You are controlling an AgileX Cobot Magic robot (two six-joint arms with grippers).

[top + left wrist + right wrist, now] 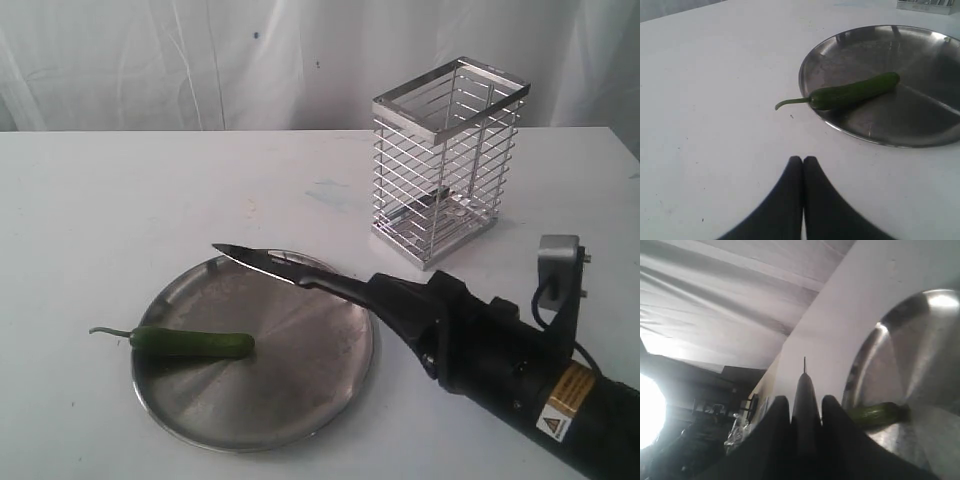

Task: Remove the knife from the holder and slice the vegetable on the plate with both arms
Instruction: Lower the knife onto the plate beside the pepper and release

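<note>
A green chili, the vegetable (192,343), lies on the near left part of the round steel plate (300,390), its stem over the rim. My right gripper (372,293) is shut on the knife (265,261) by its black handle; the dark blade points left above the plate's far edge. In the right wrist view the knife (805,390) stands between the two fingers, with the vegetable (875,415) beyond. My left gripper (803,159) is shut and empty, over the bare table short of the vegetable (855,91) and the plate (920,120). It does not show in the exterior view.
The chrome wire holder (446,160) stands upright behind the plate at the right. A white curtain hangs behind the white table (120,210). The right arm (520,375) reaches in from the lower right corner.
</note>
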